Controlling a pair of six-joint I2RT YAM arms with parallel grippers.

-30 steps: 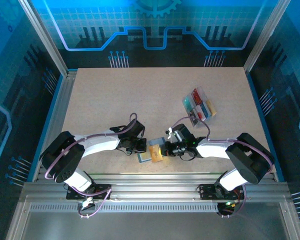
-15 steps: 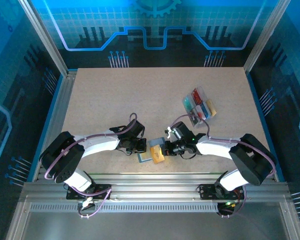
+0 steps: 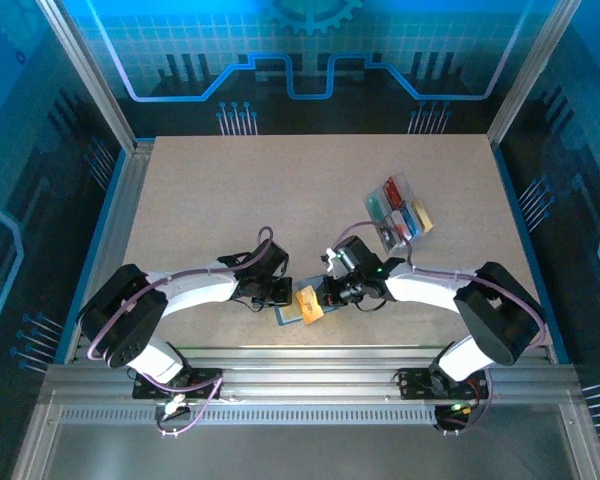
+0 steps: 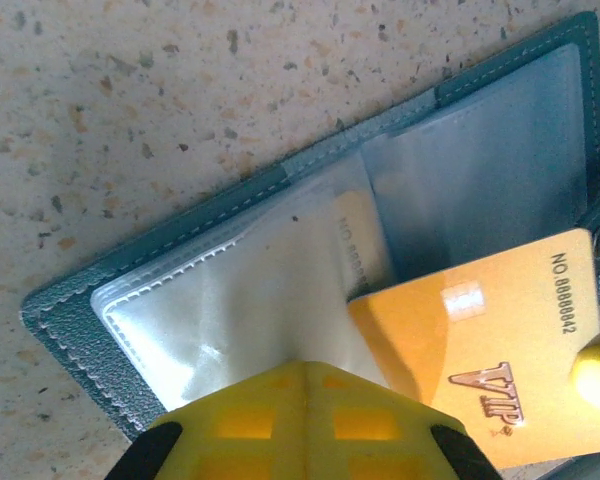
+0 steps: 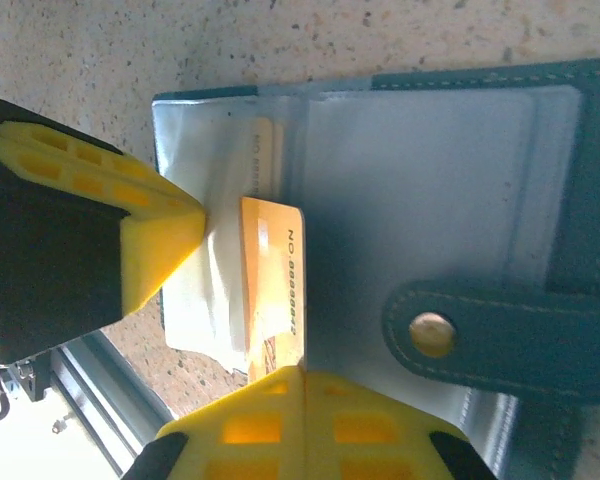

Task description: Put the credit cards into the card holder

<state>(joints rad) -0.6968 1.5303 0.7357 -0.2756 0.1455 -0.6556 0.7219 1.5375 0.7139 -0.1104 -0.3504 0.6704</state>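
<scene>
the right gripper (image 5: 302,375) is clenched on the long edge of an orange card (image 5: 275,270). the card reaches out ahead of its fingertips over the open card holder (image 5: 430,150), at the mouth of a clear sleeve (image 4: 230,300). the left gripper (image 4: 302,372) is pinched shut on that sleeve's edge, holding it raised off the holder. a second, paler card (image 4: 358,235) sits inside the sleeve just beyond the left fingertips. back behind the right gripper, well apart, a clear tray (image 3: 384,237) holds coloured cards (image 3: 390,188).
</scene>
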